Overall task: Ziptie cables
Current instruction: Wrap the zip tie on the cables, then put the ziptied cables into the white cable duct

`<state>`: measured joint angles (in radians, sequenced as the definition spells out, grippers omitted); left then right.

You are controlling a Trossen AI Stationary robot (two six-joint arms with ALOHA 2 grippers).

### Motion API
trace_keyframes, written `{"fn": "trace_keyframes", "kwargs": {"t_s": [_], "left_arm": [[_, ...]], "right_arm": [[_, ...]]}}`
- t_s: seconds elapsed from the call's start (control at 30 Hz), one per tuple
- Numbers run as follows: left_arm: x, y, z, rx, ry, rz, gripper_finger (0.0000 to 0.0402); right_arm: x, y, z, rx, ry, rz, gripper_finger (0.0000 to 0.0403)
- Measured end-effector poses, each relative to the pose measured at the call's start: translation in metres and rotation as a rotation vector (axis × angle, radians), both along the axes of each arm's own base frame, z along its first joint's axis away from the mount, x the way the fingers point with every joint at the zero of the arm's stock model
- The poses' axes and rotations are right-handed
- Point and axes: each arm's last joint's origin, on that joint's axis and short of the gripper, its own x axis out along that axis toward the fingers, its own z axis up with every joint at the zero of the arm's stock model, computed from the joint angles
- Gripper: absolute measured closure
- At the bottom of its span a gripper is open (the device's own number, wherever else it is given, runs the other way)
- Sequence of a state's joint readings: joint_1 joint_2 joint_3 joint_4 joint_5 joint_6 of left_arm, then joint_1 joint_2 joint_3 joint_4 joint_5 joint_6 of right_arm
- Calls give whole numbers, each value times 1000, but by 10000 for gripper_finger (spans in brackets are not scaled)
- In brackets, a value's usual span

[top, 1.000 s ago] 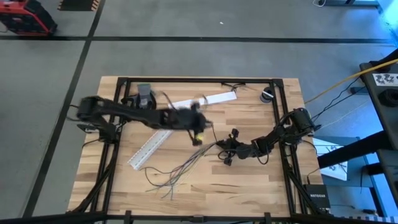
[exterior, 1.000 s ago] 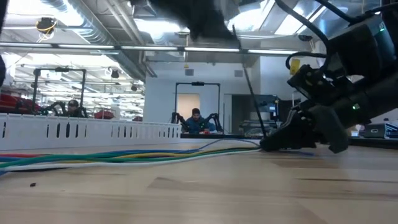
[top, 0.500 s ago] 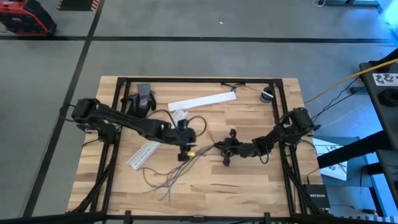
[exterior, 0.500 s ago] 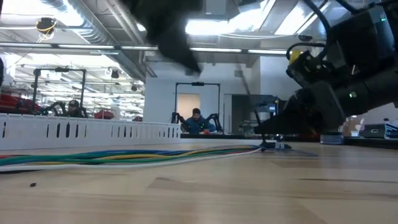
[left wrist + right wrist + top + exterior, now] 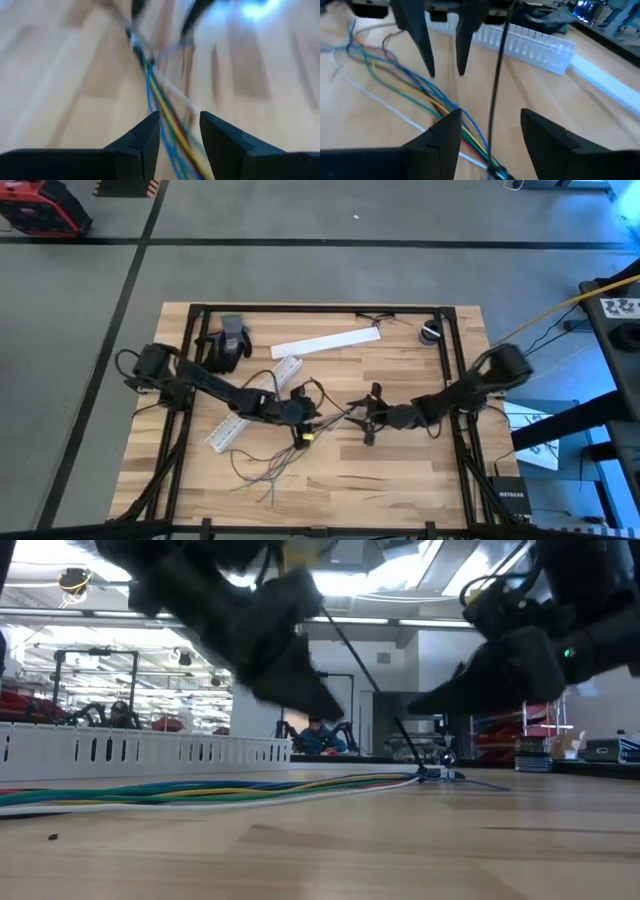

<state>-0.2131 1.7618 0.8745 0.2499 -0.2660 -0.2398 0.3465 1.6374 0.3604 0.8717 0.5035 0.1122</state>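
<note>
The cables point(image 5: 285, 455) lie on the wooden table as a loose bundle of thin blue, yellow, green, red and white wires point(image 5: 415, 92), fanning out toward the near left. At the bundle's bound end point(image 5: 435, 774) a thin dark strip point(image 5: 495, 75) stands up from it. My left gripper point(image 5: 446, 74) hangs open, fingers pointing down just above the wires point(image 5: 160, 100). My right gripper point(image 5: 490, 125) is open and raised off the table point(image 5: 420, 705), its fingers on either side of the strip and the bound end without touching them.
A long white slotted channel point(image 5: 250, 405) lies on the table's left, behind the left gripper point(image 5: 530, 42). A flat white strip point(image 5: 325, 342), a dark object point(image 5: 228, 340) and a small round thing point(image 5: 430, 333) sit near the far edge. A person point(image 5: 316, 735) sits in the room beyond.
My left gripper has come down and toward the table's near edge, and now hangs over the cables. My right gripper has risen off the bundle's bound end, which stays lying on the table.
</note>
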Motion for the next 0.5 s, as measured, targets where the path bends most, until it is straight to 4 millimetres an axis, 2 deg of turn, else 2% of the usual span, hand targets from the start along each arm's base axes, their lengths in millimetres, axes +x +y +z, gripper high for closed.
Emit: {"fn": "trace_keyframes", "kwargs": {"t_s": [0.13, 0.27, 0.37, 0.5], "left_arm": [[9, 0, -5, -27, -66, 14, 268], [15, 1, -22, -23, -57, 17, 268], [25, 3, -20, -18, -117, 18, 268], [27, 10, -38, -12, -46, 41, 268]], "right_arm": [[-12, -4, 18, -45, 114, 31, 205], [-29, -10, 28, -86, 243, 29, 205], [-36, -12, 29, -85, 293, 55, 205], [-35, -10, 20, -57, 269, 96, 205]]}}
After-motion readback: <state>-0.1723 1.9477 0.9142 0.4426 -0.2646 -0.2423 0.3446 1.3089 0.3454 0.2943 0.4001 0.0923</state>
